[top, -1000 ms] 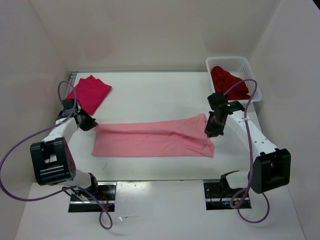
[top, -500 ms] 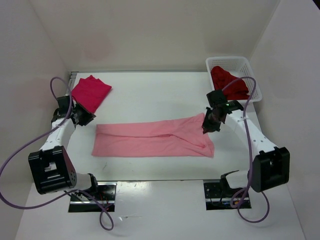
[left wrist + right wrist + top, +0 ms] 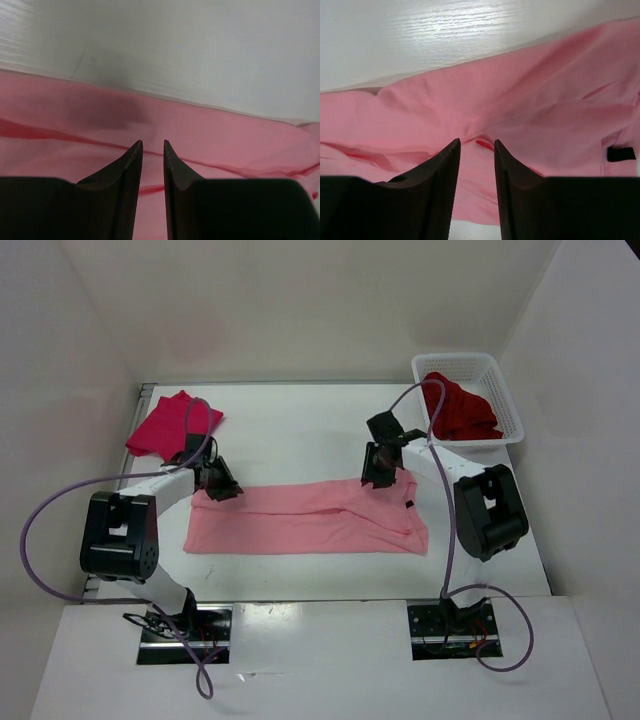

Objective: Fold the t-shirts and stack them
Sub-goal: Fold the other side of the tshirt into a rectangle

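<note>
White tabletop, pale walls on three sides. Under both sets of jaws lies the light pink t-shirt, laid flat as a long folded band that runs from one gripper to the other. At one end, the left gripper sits low over the cloth with its jaws a narrow slit apart and nothing between them. Pink cloth lies directly beneath and just ahead of its tips, a soft fold line crosses below them, and bare table begins past the cloth's edge further ahead. At the other end, the right gripper is also low, its jaws apart and wider than the left pair, with nothing pinched. Rumpled pink cloth fills the space beneath and ahead of them, and a small crease shows in the gap. A black tag sits on the cloth to the right of these jaws. Whether either pair of tips touches the cloth, cannot tell. Beyond the left jaws and apart from the pink band lies the crimson-magenta t-shirt, folded. Beyond and to the right of the right jaws, the dark maroon t-shirt is bunched inside a white mesh basket.
</note>
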Robot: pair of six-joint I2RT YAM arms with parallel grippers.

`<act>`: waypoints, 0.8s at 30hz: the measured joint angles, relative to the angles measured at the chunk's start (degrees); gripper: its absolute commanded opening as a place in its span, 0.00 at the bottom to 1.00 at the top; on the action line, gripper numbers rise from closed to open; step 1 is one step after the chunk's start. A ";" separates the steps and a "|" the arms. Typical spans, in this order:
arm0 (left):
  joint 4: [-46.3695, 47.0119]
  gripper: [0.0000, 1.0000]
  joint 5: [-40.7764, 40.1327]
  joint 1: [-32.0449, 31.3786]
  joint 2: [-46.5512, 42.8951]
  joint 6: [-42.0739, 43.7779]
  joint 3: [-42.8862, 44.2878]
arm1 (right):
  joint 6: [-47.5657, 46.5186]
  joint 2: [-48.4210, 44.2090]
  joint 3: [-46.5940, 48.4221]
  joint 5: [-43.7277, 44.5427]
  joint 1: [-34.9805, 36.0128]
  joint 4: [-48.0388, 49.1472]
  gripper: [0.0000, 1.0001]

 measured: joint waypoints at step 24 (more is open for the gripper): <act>-11.04 0.31 1.70 3.61 -9.55 2.84 -4.68 | -0.96 2.14 0.52 -0.13 6.91 -1.86 0.12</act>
